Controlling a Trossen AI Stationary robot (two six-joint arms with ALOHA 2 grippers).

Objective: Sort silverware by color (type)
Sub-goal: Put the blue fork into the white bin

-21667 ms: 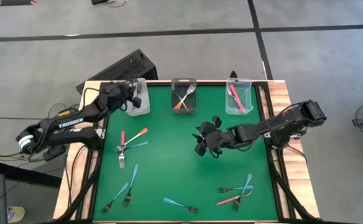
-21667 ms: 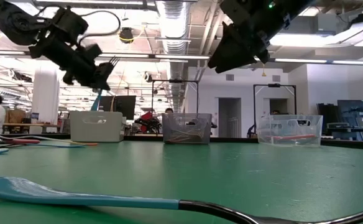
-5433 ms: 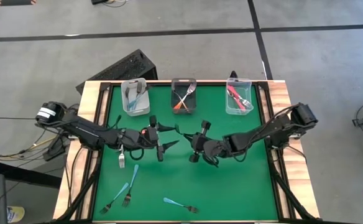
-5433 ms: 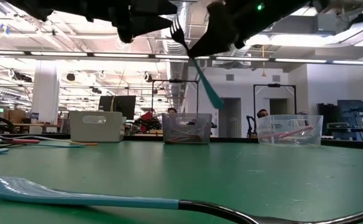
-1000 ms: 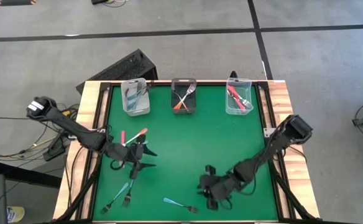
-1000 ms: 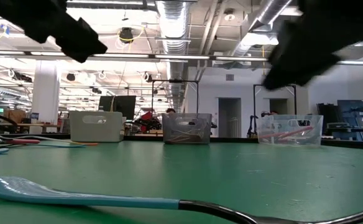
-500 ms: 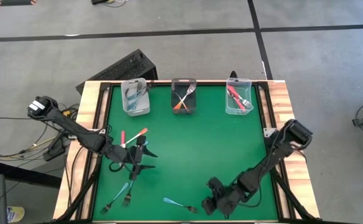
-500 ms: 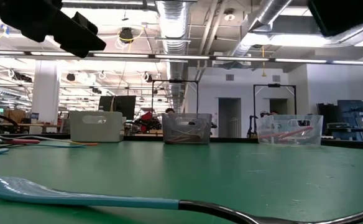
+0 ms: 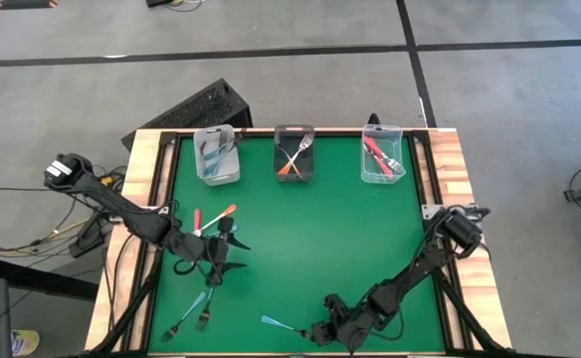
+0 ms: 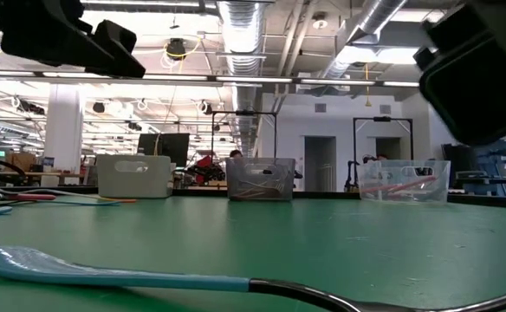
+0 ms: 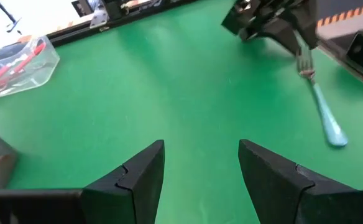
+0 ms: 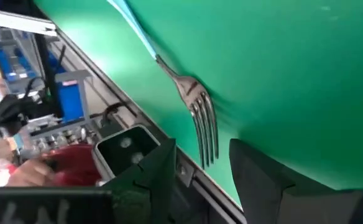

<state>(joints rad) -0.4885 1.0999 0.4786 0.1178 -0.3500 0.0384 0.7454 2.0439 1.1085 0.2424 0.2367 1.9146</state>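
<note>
- The bench (image 9: 310, 229), covered in green, carries three bins along its far edge: a grey-white bin (image 9: 216, 156) with blue forks, a dark bin (image 9: 293, 152) with orange ones, and a clear bin (image 9: 382, 155) with pink-red ones.
- The step in hand looks like a pick-up of a loose fork near the front edge, by the right arm.
- The right gripper (image 9: 322, 333) hangs low just beside the tines of a light blue fork (image 9: 288, 327), fingers spread, holding nothing.
- Next, it likely needs to drop over the fork's neck and close, then carry it to the grey-white bin.
- The left gripper (image 9: 221, 261) hovers open and empty over the left side, near a pink-red fork (image 9: 197, 221), an orange fork (image 9: 219, 216) and more blue forks (image 9: 193, 309).
</note>
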